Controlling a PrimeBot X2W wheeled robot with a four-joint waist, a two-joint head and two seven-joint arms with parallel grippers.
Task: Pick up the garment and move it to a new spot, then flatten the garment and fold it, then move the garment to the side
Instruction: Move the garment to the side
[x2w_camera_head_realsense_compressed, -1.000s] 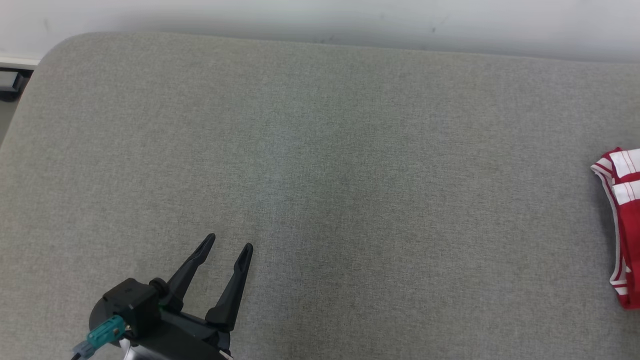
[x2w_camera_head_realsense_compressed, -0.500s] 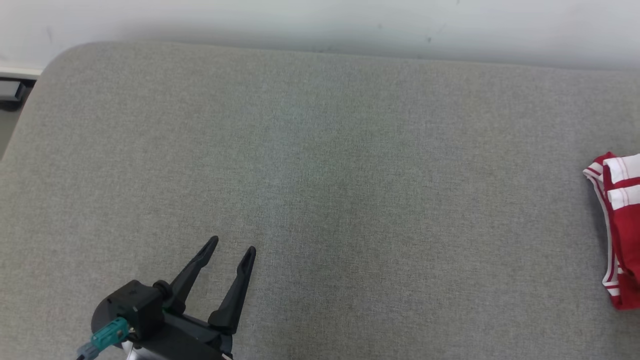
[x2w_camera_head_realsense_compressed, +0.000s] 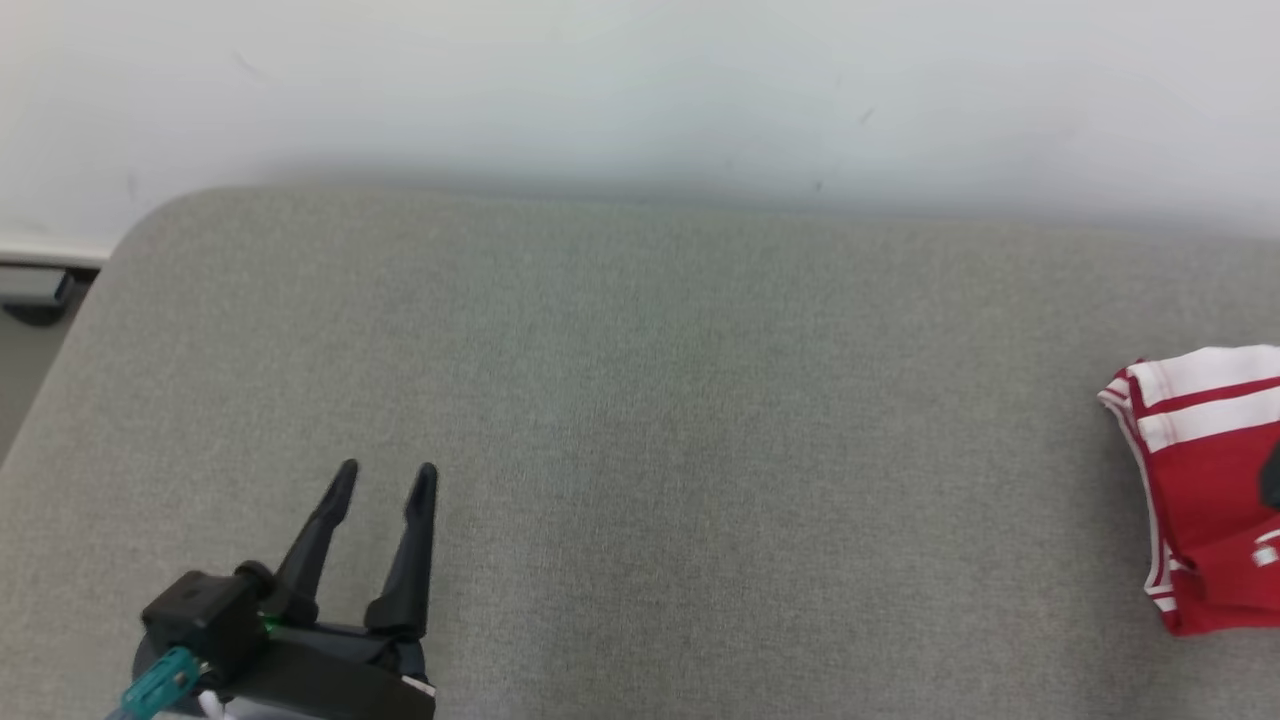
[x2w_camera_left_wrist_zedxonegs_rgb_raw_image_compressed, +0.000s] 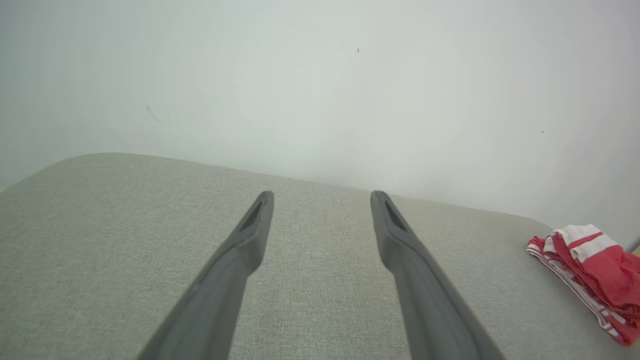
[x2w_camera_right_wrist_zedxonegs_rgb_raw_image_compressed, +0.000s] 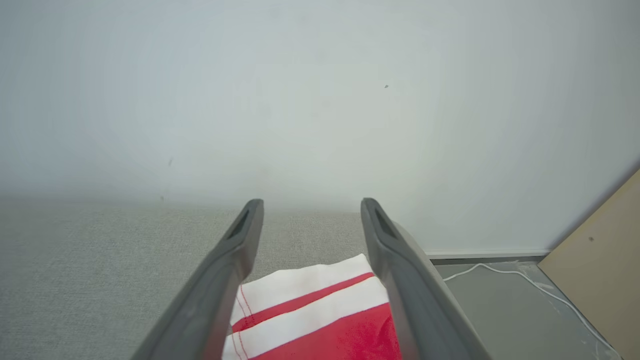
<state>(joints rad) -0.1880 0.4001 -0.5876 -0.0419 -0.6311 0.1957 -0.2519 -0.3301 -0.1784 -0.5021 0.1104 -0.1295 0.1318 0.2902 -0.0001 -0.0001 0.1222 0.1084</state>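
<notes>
Under parted right gripper (x2w_camera_right_wrist_zedxonegs_rgb_raw_image_compressed: 310, 205), folded garment (x2w_camera_right_wrist_zedxonegs_rgb_raw_image_compressed: 320, 310)

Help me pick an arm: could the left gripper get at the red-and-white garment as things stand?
Doubtful. The left gripper hangs open over the left of the grey cushion; the garment lies far right. Nothing blocks the way, but the stretch looks long. The open right gripper, right by it, seems better placed.

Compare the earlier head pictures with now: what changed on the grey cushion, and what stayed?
Mostly the head camera tilted up: more wall shows and the cushion sits lower in view. More of the red and white garment shows at the right edge, lying on the cushion; the right gripper stands open over it. The left gripper stayed open, holding nothing.
</notes>
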